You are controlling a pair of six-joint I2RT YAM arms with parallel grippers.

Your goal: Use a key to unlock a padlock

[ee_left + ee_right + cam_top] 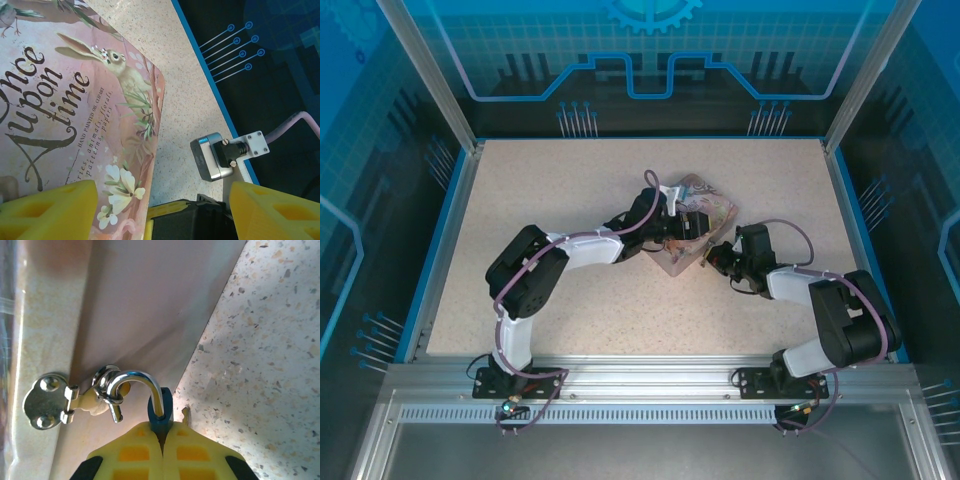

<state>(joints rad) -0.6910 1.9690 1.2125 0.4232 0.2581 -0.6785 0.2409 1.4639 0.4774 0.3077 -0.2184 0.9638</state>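
Trouble looked likeliest at the right hand (161,436), whose yellow fingers were pressed together on the blue body of the padlock (159,407), pinching it against the side wall of the pink tin (75,100). The padlock's silver shackle was open and hooked through the ring of the hasp (50,402) on the tin, close above the tabletop (265,340). A thin metal tip just beside the padlock's body was probably the key (186,415), but whether it was gripped or seated in the keyhole could not be told. The left hand (160,202) had its fingers spread wide above the edge of the tin's lid, clamping nothing. With so slim a pinch, a twist could have let the padlock slip or swing on the ring. If the tin was not steadied, it could have slid on the tabletop and thrown the key off line.
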